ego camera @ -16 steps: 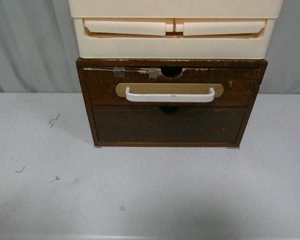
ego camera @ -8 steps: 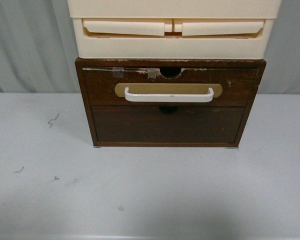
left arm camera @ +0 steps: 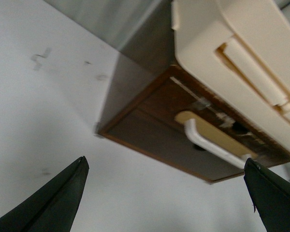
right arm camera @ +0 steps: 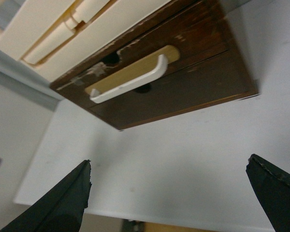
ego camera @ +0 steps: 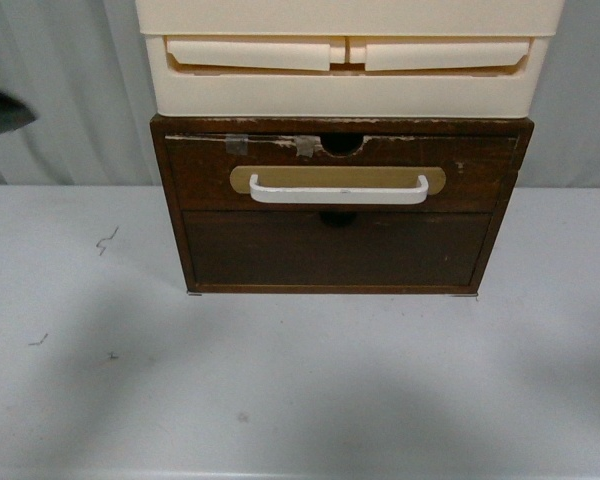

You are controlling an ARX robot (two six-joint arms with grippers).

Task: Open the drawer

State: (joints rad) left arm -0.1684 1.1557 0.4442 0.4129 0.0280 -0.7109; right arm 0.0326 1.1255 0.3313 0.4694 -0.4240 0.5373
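The drawer [ego camera: 480,168] is the upper dark brown worn wooden front of a small chest, with a white bar handle [ego camera: 338,190] on a tan oval plate, a half-round notch and tape on its top edge. It is shut. It also shows in the left wrist view [left arm camera: 166,101] and the right wrist view [right arm camera: 198,41]. My left gripper [left arm camera: 164,162] is open and empty, above the table in front of the chest, off to its left. My right gripper [right arm camera: 169,159] is open and empty, further back over the table's front part. A dark blurred piece [ego camera: 0,108] shows at the front view's left edge.
A plain handleless dark brown front [ego camera: 335,248] lies under the drawer. Cream plastic drawers [ego camera: 345,60] stand on top of the chest. The white table [ego camera: 300,380] carries small dark scuff marks [ego camera: 106,240] on the left. A grey curtain [ego camera: 60,90] hangs behind.
A dark blurred piece has come into the front view at its left edge, and soft shadows have spread over the table. The chest and the drawer have not moved.
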